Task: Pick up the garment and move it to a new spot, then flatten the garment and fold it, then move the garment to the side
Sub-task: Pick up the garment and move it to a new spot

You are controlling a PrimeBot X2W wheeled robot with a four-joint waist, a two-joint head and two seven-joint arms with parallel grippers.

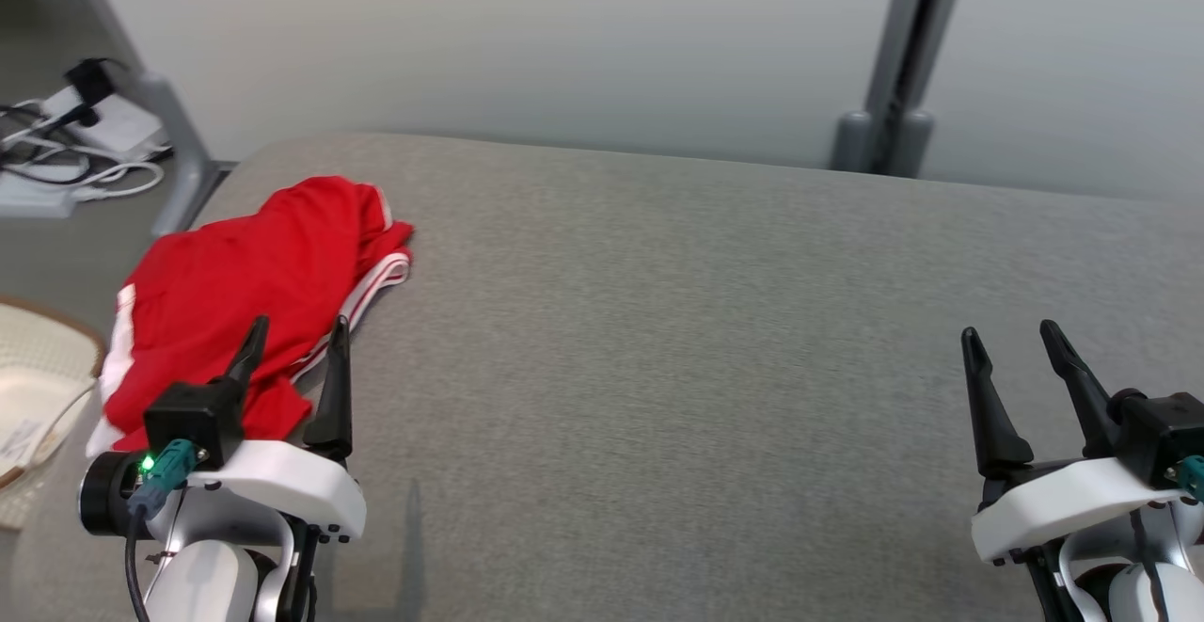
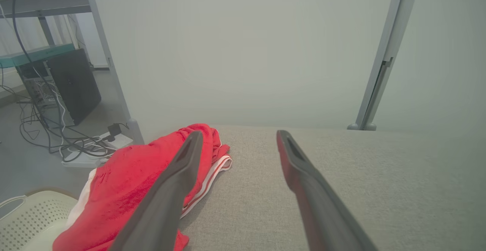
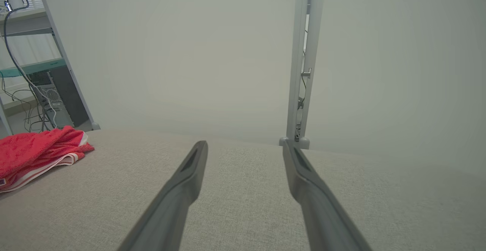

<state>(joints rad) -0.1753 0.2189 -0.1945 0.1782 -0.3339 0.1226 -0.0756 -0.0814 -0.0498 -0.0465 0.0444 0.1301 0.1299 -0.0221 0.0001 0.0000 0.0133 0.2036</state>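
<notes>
Partly hidden behind released left end effector [image 1: 299, 323], crumpled red garment [image 1: 245, 264], right end effector [image 1: 1008, 328] released, empty

surface: grey padded bench [image 1: 715, 340] | on it: crumpled red garment [image 1: 254, 283], left end

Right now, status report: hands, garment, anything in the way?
Left hand open, empty, near the garment. Right hand open, empty, over bare grey surface. Red garment bunched at surface's left end, unfolded. White basket just off that end.

Pale wall [image 1: 564, 39] behind grey fabric table [image 1: 705, 321]; grey post [image 1: 894, 57] right; cables [image 2: 76, 150], computer tower [image 2: 74, 87] on floor [image 2: 22, 171] left; perforated white basket [image 2: 34, 213] beside table.
</notes>
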